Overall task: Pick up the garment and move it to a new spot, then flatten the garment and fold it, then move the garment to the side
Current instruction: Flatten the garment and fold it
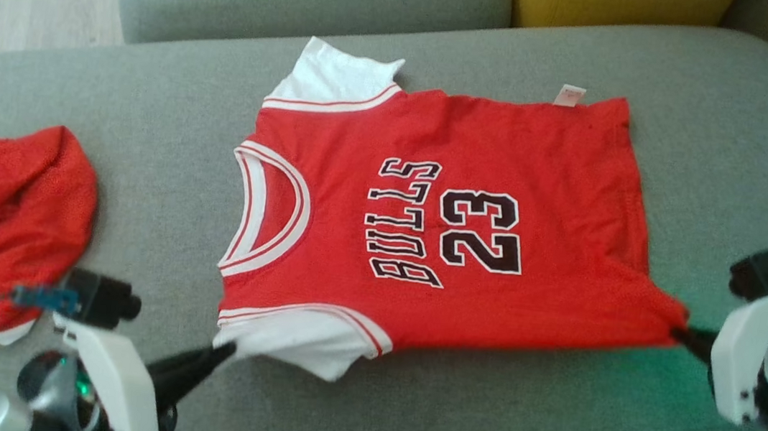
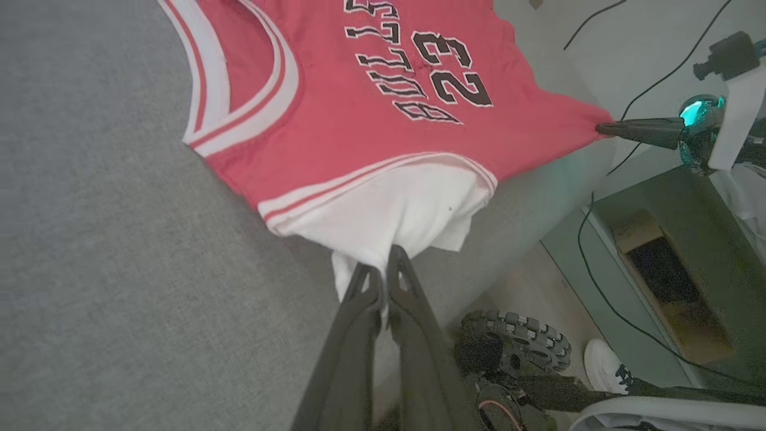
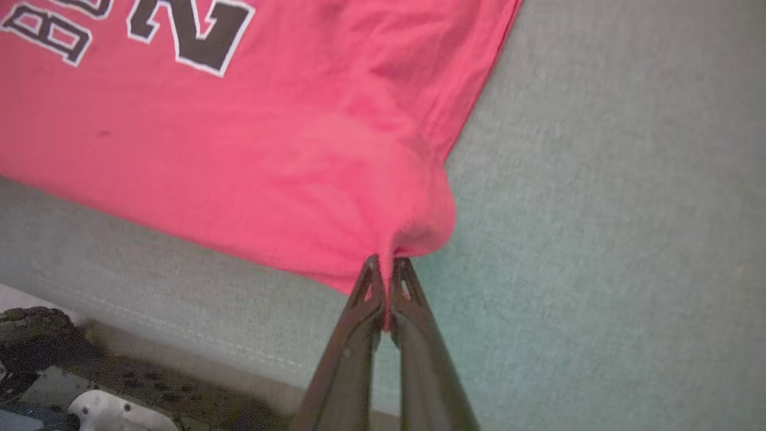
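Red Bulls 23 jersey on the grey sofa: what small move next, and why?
Probably lift both tools together, folding the near edge over: left tool pinches the white sleeve, right tool the red hem corner, the red Bulls jersey lies flat.

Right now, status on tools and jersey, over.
Left tool shut on white sleeve, red Bulls jersey. Right tool shut on hem corner. Jersey spread on grey sofa; crumpled red garment apart, left.

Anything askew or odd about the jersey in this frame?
Mostly flat, but the jersey has its near hem corner drawn into a point by the right pincer, its near sleeve bunches in the left pincer, and a tag sticks out at the far hem.
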You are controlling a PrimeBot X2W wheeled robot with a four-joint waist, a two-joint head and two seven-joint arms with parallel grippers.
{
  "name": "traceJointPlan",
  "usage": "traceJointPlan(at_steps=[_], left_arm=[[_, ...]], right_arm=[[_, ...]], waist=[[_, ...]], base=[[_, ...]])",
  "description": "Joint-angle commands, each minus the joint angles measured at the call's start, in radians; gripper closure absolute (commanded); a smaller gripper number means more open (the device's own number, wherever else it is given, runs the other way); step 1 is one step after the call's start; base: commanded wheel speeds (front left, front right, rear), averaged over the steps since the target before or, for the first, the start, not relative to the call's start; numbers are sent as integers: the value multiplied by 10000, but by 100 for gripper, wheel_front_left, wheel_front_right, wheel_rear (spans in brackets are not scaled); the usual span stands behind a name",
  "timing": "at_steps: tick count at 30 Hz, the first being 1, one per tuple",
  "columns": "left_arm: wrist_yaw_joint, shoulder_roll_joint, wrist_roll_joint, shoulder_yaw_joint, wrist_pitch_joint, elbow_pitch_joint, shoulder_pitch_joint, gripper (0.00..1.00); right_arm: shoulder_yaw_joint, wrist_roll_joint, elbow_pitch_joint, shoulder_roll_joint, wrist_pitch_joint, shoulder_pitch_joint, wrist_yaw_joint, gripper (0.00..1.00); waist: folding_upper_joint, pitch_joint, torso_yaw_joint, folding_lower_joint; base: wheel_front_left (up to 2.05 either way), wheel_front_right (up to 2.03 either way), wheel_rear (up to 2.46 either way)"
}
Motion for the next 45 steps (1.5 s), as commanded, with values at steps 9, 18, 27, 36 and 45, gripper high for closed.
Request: traceJointPlan(at_steps=[9,18,27,36,45], left_arm=[[152,264,677,589,298,-38,-2713,100],[228,-116,1425,270,496,1067,-4673,100],[162,-652,2198,-262,306,2733,-6145,100],[597,-1380,3028,-478,-824,4475,-7144,0],[1349,-2146,3390,11,-3139,5333,-7553,0]], right_arm=[[-376,-655,655,125,-322,-1527,-9,100],[-172,-1092,1527,850,-678,-2585,-9,100],[427,-1130,2350,1700,-1278,-3329,-9,100],[571,-912,3587,2196,-2574,-3986,-9,0],[53,-469,4631,2488,-4341,-3998,-9,0]], waist=[[0,826,-166,1],[0,1619,-351,1],[0,2251,-457,1],[0,2517,-442,1],[0,2533,-319,1]], base=[[0,0,0],[0,0,0],[0,0,0],[0,0,0],[0,0,0]])
